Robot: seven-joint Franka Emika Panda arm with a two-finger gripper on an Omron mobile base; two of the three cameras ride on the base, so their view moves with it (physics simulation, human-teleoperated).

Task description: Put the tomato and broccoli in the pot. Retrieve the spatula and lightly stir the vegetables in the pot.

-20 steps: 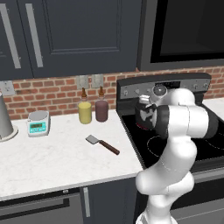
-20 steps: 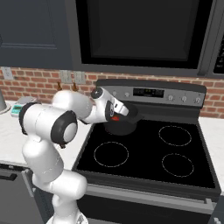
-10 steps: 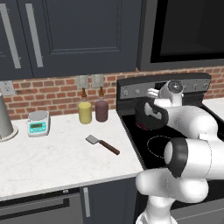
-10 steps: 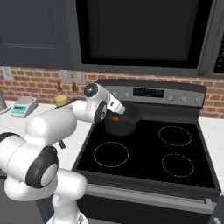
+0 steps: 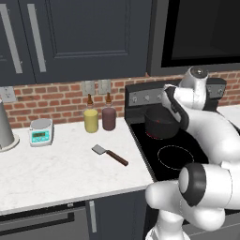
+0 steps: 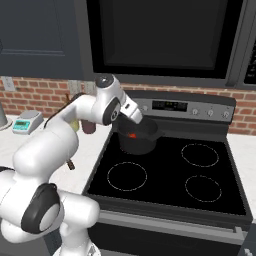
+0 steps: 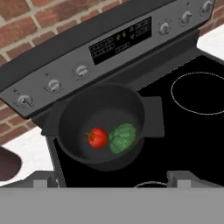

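Gripper: the two-finger gripper [image 7: 111, 181] hangs above the pot; its dark tips stand wide apart, holding nothing.
Pot: the round dark grey pot [image 7: 70, 111] sits directly below the gripper, on the black stove's [image 6: 165, 172] back burner.
Vegetables: the small red tomato [image 7: 97, 137] and the green broccoli floret [image 7: 122, 137] lie touching on the pot's floor.
Spatula: the grey-bladed, brown-handled spatula [image 5: 109, 154] lies well left of the gripper, on the white counter [image 5: 56, 161].
Writing: the stove's display [image 7: 120, 38] is too blurred to read.

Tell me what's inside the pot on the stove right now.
Inside the pot sit the tomato and the broccoli, side by side on the bottom and apparently touching. The pot floor under them and behind its near wall is hidden; nothing else shows inside.
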